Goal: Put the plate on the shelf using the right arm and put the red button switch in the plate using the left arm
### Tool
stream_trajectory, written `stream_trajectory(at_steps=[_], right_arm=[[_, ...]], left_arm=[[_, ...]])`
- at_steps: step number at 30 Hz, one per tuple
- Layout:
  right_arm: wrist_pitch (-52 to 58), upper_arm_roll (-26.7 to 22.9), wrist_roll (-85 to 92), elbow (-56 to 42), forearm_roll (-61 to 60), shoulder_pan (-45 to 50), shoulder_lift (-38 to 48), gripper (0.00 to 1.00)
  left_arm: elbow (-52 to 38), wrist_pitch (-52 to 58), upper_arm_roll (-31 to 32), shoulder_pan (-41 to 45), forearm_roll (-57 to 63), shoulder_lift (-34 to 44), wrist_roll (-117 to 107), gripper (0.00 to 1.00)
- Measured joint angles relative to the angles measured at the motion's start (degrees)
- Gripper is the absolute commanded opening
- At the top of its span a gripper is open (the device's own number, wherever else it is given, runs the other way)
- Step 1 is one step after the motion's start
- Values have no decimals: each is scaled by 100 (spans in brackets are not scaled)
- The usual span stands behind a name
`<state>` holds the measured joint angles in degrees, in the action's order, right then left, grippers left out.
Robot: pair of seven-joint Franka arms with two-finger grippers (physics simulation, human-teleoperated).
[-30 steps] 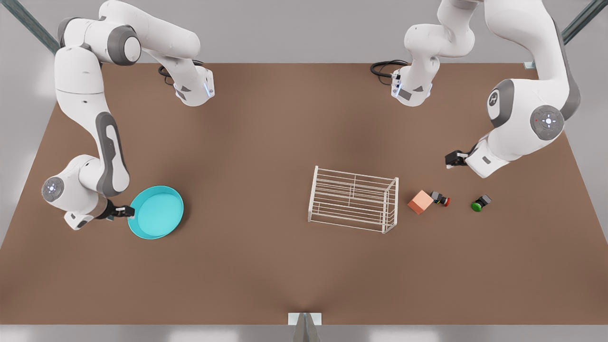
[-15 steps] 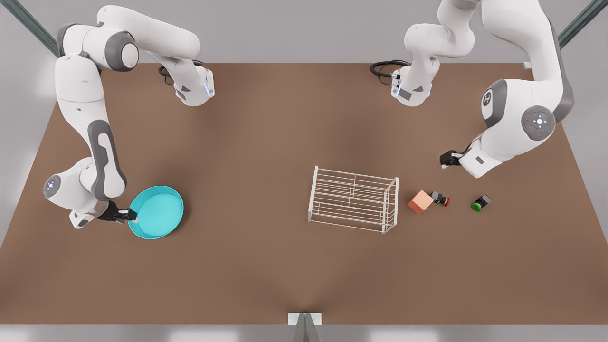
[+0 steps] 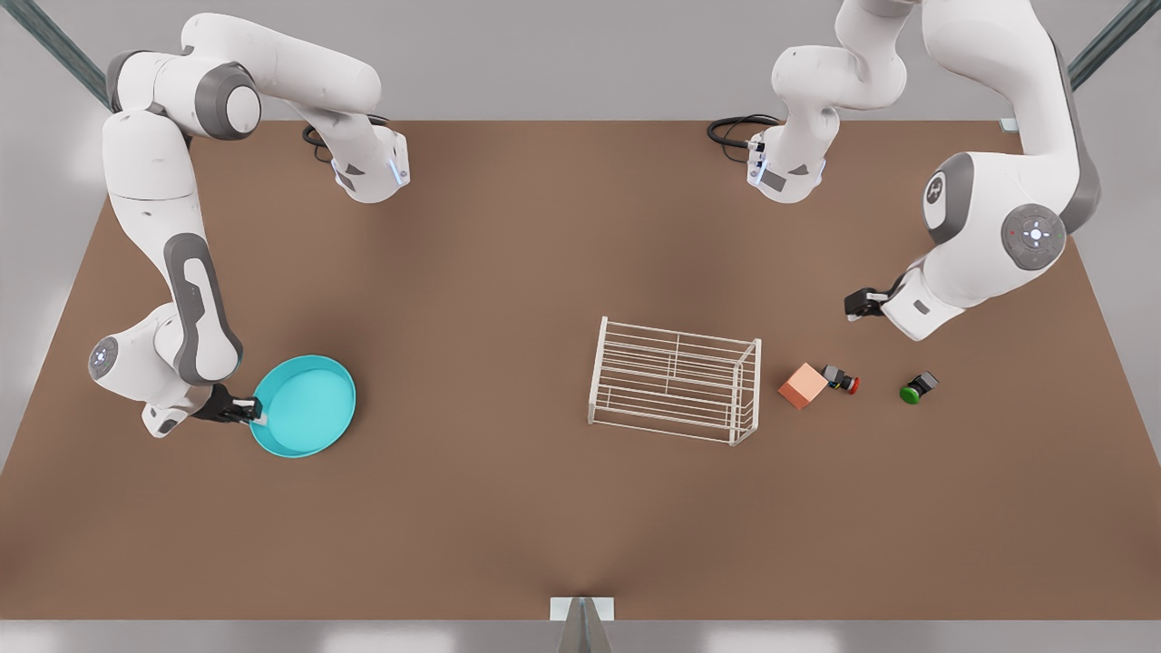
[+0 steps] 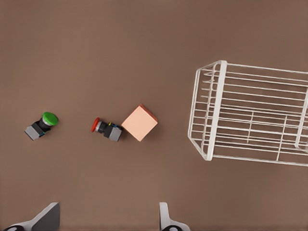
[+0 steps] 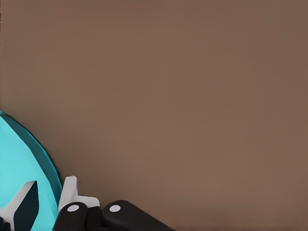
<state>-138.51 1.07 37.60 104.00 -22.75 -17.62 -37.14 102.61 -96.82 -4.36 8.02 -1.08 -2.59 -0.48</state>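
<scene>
1. Turquoise plate (image 3: 305, 405) is sitting on table (image 3: 508, 508) w/ right gripper (image 3: 256, 413) clamping its 9 o'clock rim.
2. Left gripper (image 3: 851, 307) is hovering at approx 12 o'clock of red button switch (image 3: 842, 380), fingers spread, holding nothing.
3. Switch is lying betw. orange cube (image 3: 803, 386) & green switch (image 3: 918, 387); shelf (image 3: 674, 379) is standing at cube's 9 o'clock.

We see the front view from high above the near edge of the table (image 3: 508, 508), tilted down, far enough off to take in both arm bases behind the shelf (image 3: 673, 380). The left wrist view looks straight down from above, fairly high, and shares with the front view the shelf (image 4: 252, 118), the salmon cube (image 4: 139, 122), the red button switch (image 4: 107, 129) and the green switch (image 4: 42, 125), all turned about. The right wrist view sits low and close at the plate (image 5: 21, 173) rim, far from the shelf; it shares the plate (image 3: 307, 405) with the front view.
</scene>
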Motion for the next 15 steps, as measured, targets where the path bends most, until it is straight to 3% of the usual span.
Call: stream_trajectory(at_steps=[6,15], right_arm=[[57,14,219,-21,-42,54,37,18],[418,129,436,-226,-49,31,347,15]], left_arm=[[2,17,-1,53,5,-1,-18,100],[-1,23,-21,32,16,-2,-41,100]])
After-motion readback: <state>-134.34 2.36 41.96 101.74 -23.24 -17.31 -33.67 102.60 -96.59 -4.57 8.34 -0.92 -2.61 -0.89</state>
